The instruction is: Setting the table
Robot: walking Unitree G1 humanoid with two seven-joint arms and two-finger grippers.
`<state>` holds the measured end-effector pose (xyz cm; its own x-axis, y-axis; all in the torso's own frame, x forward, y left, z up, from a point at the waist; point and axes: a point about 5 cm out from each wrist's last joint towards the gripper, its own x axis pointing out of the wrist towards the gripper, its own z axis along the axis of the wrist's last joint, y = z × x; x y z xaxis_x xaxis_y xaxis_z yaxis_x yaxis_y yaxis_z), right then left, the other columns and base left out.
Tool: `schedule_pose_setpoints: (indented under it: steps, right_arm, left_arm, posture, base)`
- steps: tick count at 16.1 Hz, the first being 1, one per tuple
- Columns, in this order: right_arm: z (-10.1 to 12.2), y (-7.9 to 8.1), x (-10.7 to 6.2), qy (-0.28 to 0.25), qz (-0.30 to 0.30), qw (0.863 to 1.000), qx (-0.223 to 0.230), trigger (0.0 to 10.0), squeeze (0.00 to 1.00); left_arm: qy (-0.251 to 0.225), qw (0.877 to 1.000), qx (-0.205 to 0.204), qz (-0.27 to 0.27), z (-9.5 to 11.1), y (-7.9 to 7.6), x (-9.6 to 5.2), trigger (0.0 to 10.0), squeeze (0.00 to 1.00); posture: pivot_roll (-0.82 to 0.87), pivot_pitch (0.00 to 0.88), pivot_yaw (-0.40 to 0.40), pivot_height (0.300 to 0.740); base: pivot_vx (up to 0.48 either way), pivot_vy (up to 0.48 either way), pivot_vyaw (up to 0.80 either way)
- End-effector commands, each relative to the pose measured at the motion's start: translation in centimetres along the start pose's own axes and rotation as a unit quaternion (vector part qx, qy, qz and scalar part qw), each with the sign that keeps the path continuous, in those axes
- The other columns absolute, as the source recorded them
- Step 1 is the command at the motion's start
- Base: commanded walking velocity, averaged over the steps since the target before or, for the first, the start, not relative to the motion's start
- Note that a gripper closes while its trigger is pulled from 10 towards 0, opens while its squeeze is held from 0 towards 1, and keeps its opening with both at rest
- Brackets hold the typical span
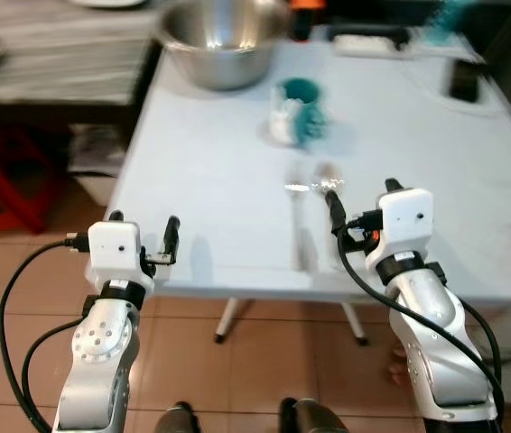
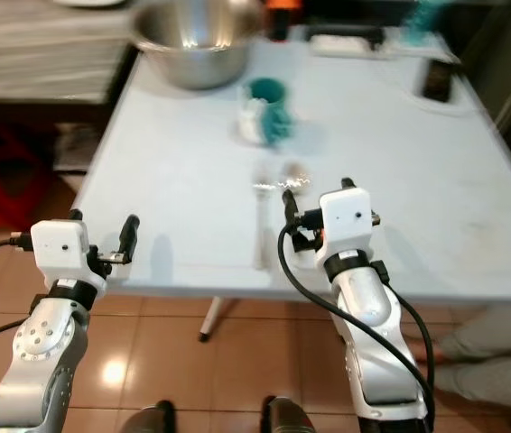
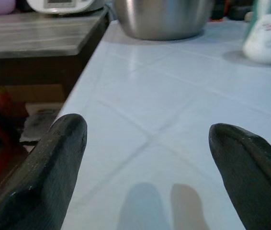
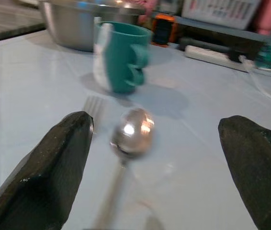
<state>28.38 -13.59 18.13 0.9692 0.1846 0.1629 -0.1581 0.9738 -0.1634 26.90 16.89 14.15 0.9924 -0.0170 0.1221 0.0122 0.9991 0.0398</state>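
A metal spoon (image 1: 328, 180) and fork (image 1: 299, 212) lie side by side on the pale blue tiled table (image 1: 210, 180), near its front edge. Behind them stands a teal and white mug (image 1: 299, 110). My right gripper (image 1: 362, 198) hovers open over the table edge just right of the spoon's handle; in the right wrist view the spoon bowl (image 4: 130, 132) lies between and beyond its fingers (image 4: 54, 177), with the fork tines (image 4: 93, 104) and mug (image 4: 121, 55) further on. My left gripper (image 1: 144, 227) is open and holds nothing at the front left corner of the table (image 3: 145, 124).
A big steel bowl (image 1: 224, 41) sits at the table's far side, with a white power strip (image 1: 368, 41) and a dark phone (image 1: 465, 79) to its right. A wooden side table (image 1: 57, 54) and a red stool (image 1: 3, 180) stand left. A person's leg (image 2: 499, 347) lies under the right edge.
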Motion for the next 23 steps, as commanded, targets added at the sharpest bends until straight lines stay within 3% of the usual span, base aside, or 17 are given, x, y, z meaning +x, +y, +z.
schedule_pose_setpoints:
  steps: [1, 10, 12, 15, 23]
  right_arm:
    - [0.4, 0.6, -0.1, -0.006, 0.015, 1.000, 0.012, 10.0, 0.00]
    - [0.7, 2.5, 0.9, -0.018, 0.064, 0.997, 0.038, 10.0, 0.00]
    - [0.3, 3.4, 1.9, -0.002, 0.083, 0.995, 0.063, 10.0, 0.00]
    - [-0.2, 3.5, 2.7, 0.027, 0.068, 0.994, 0.087, 10.0, 0.00]
    - [-2.3, 3.8, 2.9, 0.085, 0.054, 0.990, 0.103, 10.0, 0.00]
  left_arm:
    - [0.007, 1.000, 0.007, 0.010, -0.1, 0.7, -0.3, 10.0, 0.00]
    - [0.017, 0.999, 0.014, -0.036, -0.8, -0.8, 0.3, 10.0, 0.00]
    - [0.017, 0.996, 0.011, -0.082, -0.9, -1.7, 0.5, 10.0, 0.00]
    - [0.015, 0.989, -0.005, -0.145, -0.8, -2.5, 0.1, 10.0, 0.00]
    - [-0.003, 0.979, -0.016, -0.205, 0.0, -3.1, 0.0, 10.0, 0.00]
  posture:
    - [-0.12, 0.241, 0.001, 0.740]
    - [-0.12, 0.252, 0.006, 0.740]
    - [-0.12, 0.257, 0.001, 0.740]
    - [-0.12, 0.264, -0.001, 0.740]
    - [-0.12, 0.266, -0.003, 0.740]
  base:
    - [0.000, 0.000, 0.00]
    - [0.000, 0.000, 0.00]
    - [0.000, 0.000, 0.00]
    - [0.000, 0.000, 0.00]
    - [0.000, 0.000, 0.00]
